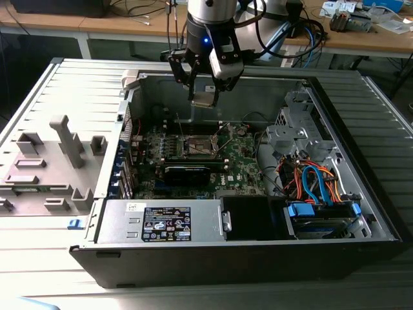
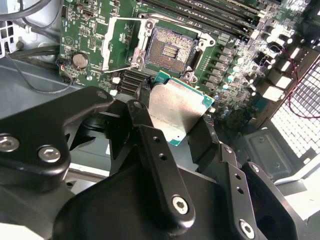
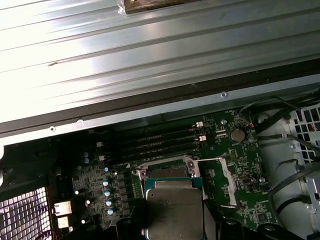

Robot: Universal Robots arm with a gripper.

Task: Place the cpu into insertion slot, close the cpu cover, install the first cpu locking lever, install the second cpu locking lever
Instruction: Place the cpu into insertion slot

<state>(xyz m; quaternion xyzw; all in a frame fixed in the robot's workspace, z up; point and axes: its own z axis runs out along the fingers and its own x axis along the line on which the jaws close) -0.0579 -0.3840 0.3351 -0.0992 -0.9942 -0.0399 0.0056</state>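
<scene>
I'm holding the cpu clamped in the gripper, hovering clear above the board. In the exterior view the slot is sitting open at six o'clock of it. I'm reckoning it needs squaring to the rim and lowering flat.

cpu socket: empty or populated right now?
Empty. In the second wrist view the insertion slot shows its bare contacts; the cpu is gripped in the end effector, clear of it.
</scene>
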